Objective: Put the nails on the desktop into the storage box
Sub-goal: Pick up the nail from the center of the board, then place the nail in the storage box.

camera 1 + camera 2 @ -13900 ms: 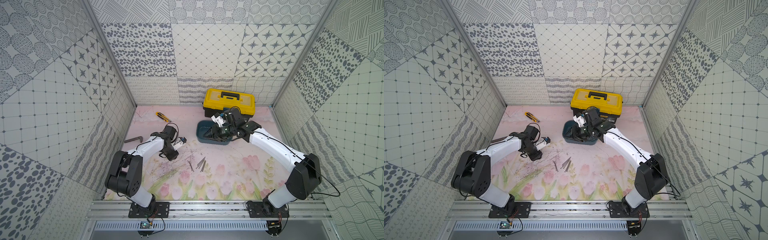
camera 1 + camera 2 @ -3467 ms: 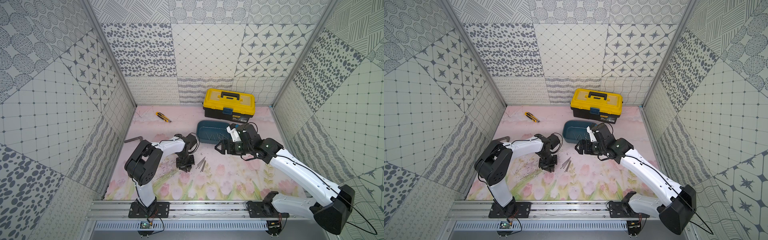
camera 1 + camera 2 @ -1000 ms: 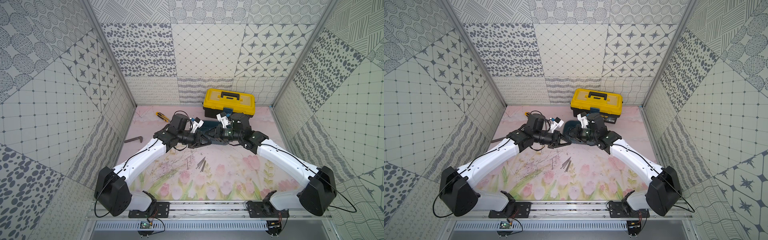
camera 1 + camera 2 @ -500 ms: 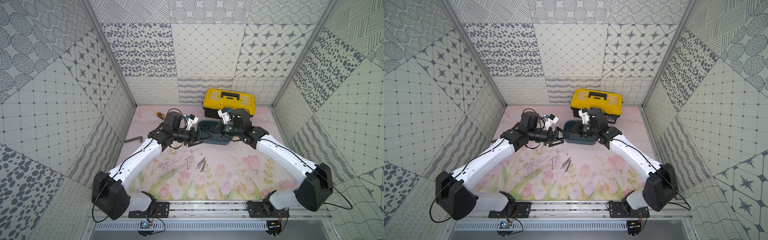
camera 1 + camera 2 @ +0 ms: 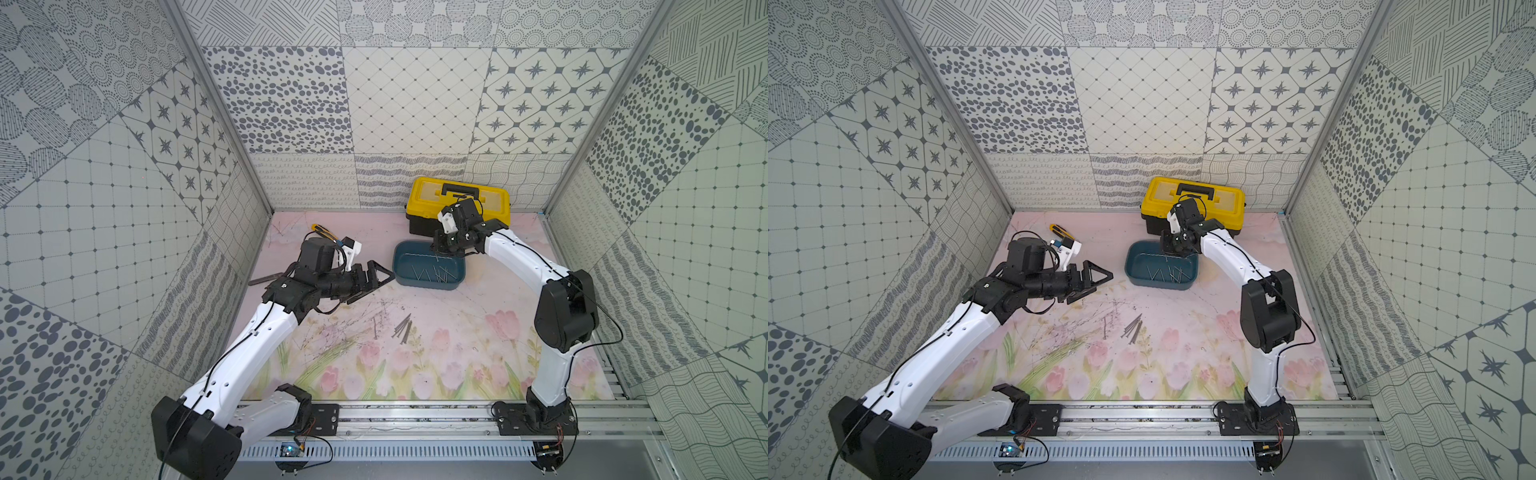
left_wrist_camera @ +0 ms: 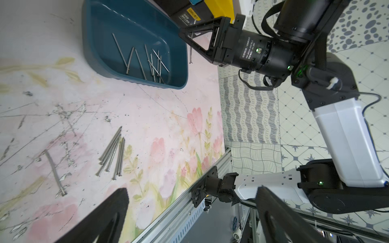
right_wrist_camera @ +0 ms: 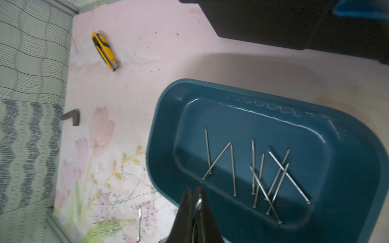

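Left fingers (image 6: 109,207) stand wide apart and empty, hovering over the desk (image 5: 457,332) close to the box (image 5: 428,286). Nearest the robot, a small bundle of nails (image 5: 402,328) and one stray nail (image 5: 375,328) lie loose on the desk. Farther back, the box holds about ten. Above its far rim, the right fingers (image 7: 186,214) are clamped on one nail (image 6: 191,50), not yet dropped. The job looks past halfway, with a handful left to collect.
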